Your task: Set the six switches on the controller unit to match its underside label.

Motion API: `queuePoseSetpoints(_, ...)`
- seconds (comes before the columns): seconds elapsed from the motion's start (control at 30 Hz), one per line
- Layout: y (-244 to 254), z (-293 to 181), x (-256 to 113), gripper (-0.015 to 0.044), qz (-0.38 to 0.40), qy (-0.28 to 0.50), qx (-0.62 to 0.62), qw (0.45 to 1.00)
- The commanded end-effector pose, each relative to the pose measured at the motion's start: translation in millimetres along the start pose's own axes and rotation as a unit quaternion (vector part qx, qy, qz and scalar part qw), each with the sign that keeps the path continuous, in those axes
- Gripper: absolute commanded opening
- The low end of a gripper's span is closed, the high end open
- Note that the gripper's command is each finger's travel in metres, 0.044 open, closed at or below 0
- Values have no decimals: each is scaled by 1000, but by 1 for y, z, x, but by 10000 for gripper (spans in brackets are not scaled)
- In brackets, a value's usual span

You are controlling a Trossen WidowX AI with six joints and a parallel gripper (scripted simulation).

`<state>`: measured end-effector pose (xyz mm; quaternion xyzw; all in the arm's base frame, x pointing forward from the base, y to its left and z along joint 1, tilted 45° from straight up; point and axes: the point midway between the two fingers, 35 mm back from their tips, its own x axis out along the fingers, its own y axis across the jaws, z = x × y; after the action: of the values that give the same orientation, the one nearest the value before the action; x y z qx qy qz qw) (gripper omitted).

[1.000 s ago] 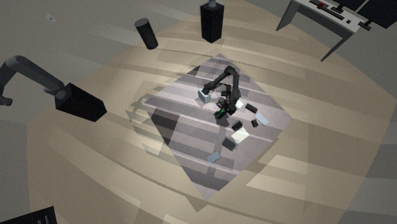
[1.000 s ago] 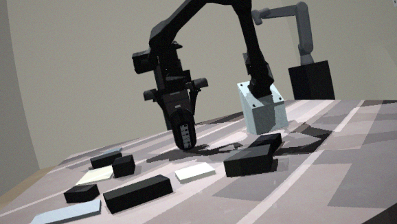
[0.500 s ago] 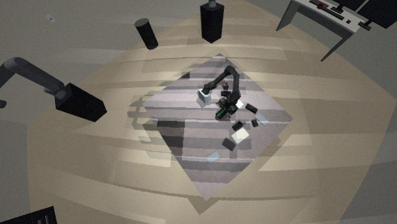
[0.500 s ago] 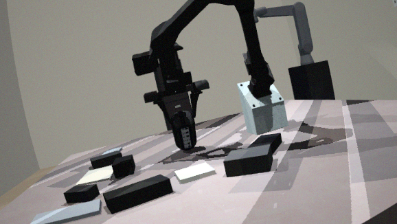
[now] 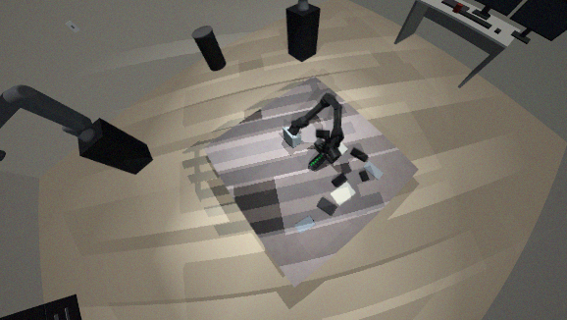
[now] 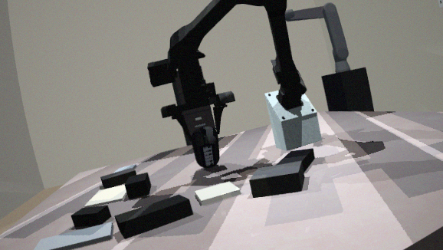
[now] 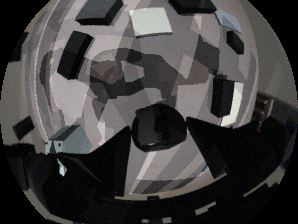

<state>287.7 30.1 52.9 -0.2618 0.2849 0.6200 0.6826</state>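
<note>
The dark grey controller unit (image 5: 316,162) (image 6: 207,149) (image 7: 159,131) is held above the bench, tilted well off its base, with its long side pointing down. Green rocker ends show in the top view; which switches they belong to is too small to tell. A pale label strip with a row of squares faces the exterior view, but I cannot read which squares are filled. My gripper (image 6: 205,135) (image 7: 158,124) is shut on the unit, one finger on each side. In the wrist view the unit shows end-on as a rounded black shape, its switches and label hidden.
The arm stands on a pale blue box (image 5: 292,138) (image 6: 298,130). On the bench lie a large dark block (image 6: 276,182), a long black block (image 6: 153,216), a cream tile (image 6: 217,192), a larger cream plate (image 5: 342,193) and a pale blue plate (image 5: 305,224).
</note>
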Motion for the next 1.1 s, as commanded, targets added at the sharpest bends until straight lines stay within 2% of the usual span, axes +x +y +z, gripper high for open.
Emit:
queuePoseSetpoints(0.0,3,2,3,338,2,-3,5,1000)
queuePoseSetpoints(1.07,3,20,21,338,2,-3,5,1000)
